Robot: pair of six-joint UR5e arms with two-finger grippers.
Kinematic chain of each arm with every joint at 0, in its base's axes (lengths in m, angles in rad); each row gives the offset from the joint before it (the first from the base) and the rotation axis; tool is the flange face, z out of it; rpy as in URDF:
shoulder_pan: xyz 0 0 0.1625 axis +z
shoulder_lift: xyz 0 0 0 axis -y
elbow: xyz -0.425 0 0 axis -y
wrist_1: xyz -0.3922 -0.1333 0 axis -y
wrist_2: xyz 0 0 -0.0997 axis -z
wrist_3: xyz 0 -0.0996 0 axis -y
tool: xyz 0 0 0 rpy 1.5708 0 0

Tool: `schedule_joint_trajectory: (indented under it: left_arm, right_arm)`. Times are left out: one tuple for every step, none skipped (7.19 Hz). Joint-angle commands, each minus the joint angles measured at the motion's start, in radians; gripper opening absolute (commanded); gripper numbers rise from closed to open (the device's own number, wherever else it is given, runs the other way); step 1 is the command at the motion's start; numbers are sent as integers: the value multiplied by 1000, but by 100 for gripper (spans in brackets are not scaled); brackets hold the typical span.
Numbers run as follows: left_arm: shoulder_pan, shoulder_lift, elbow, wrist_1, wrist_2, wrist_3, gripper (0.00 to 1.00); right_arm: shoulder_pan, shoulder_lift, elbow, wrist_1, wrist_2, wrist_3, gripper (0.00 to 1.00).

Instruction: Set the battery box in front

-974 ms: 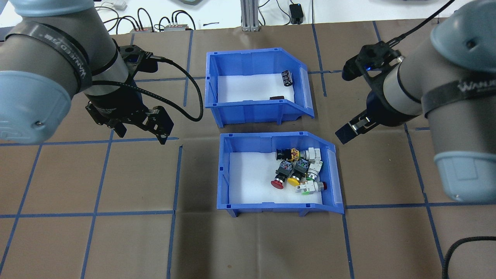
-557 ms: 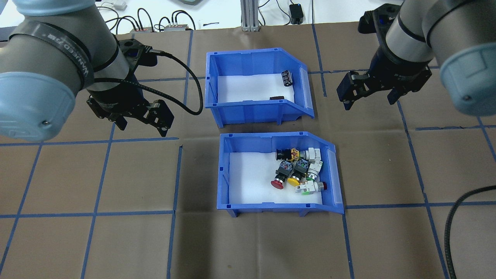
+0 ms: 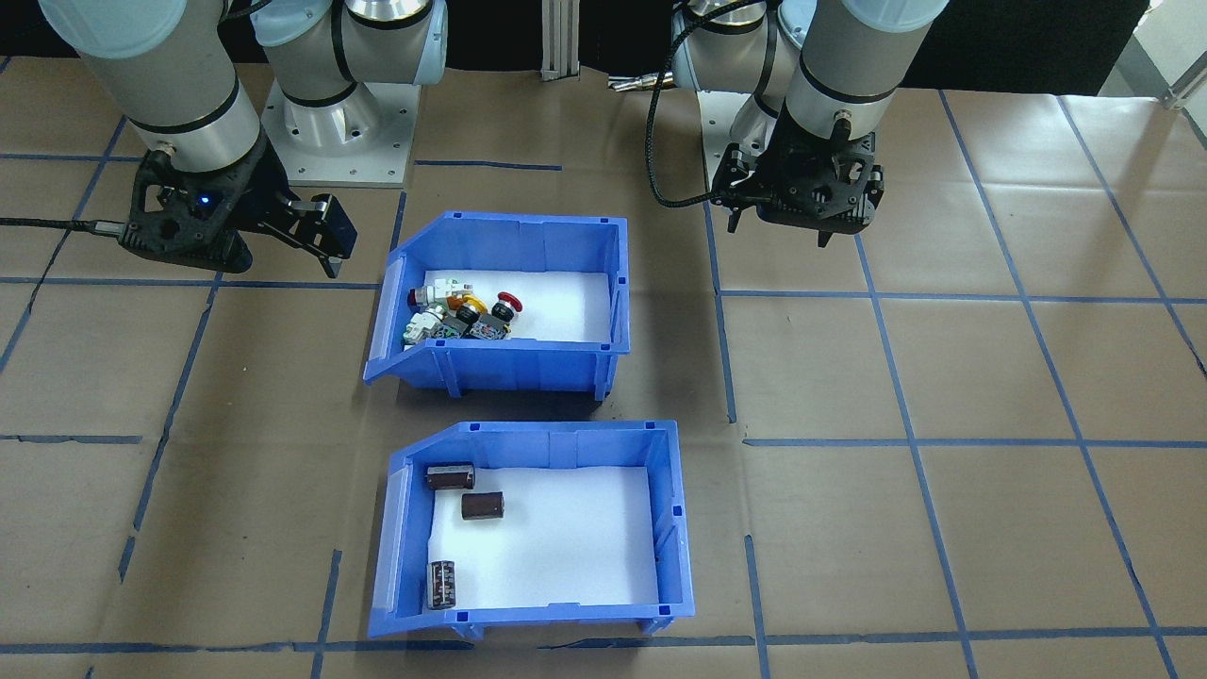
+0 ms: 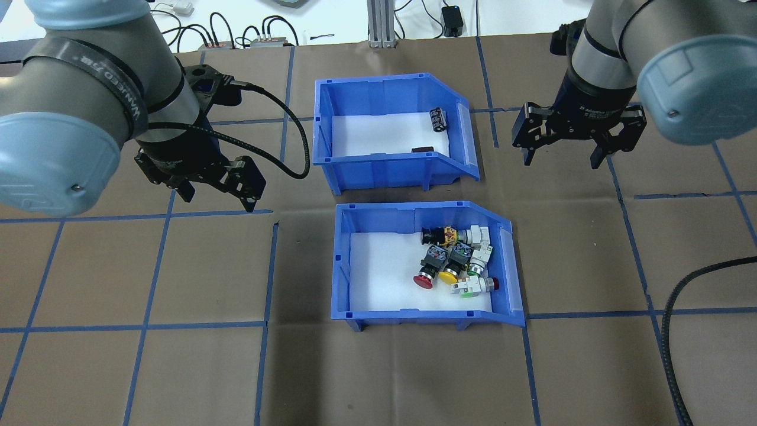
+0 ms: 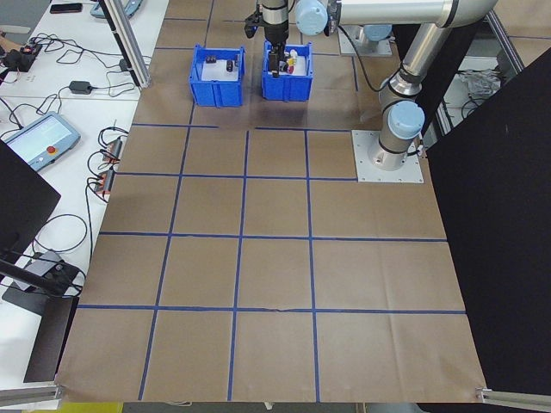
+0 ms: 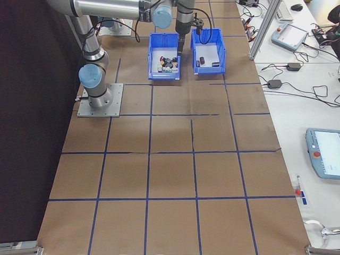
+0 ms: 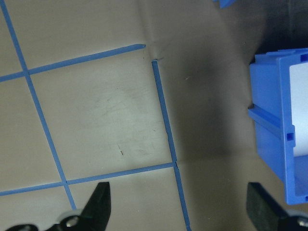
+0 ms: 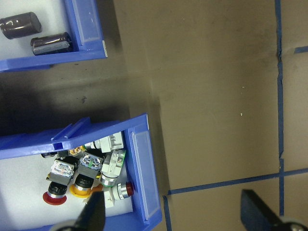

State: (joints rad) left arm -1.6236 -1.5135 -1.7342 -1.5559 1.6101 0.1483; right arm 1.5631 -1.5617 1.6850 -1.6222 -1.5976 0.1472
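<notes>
Right pincer has swung square, fingers apart like left pincer; battery box unmoved.

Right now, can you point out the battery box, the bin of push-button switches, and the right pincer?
battery box [image 4: 384,166]: overhead exterior view, on its near blue side wall.
bin of push-button switches [image 4: 408,212]: overhead exterior view, on its far wall.
right pincer [image 4: 562,160]: overhead exterior view, midway between its open fingertips.
</notes>
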Motion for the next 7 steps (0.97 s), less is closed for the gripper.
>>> schedule_joint_trajectory:
  left_arm:
    - [2, -5, -7, 7, -10, -12, 100]
    - [2, -14, -5, 8, -7, -9, 100]
    - [2, -23, 16, 10, -4, -3, 100]
    - [2, -25, 9, 49, -6, -6, 100]
    - [2, -22, 4, 69, -4, -6, 100]
    - [1, -17, 11, 74, -6, -9, 100]
    - [1, -1, -14, 82, -3, -12, 100]
  right_arm:
    - [0, -15, 16, -11, 7, 12, 100]
    - [0, -9, 3, -11, 5, 12, 100]
    - [0, -4, -19, -7, 4, 12, 100]
    - [0, -1, -34, 1, 4, 12, 100]
    - [0, 0, -34, 1, 4, 12, 100]
    - [0, 0, -34, 1, 4, 12, 100]
    - [0, 0, -33, 1, 4, 12, 100]
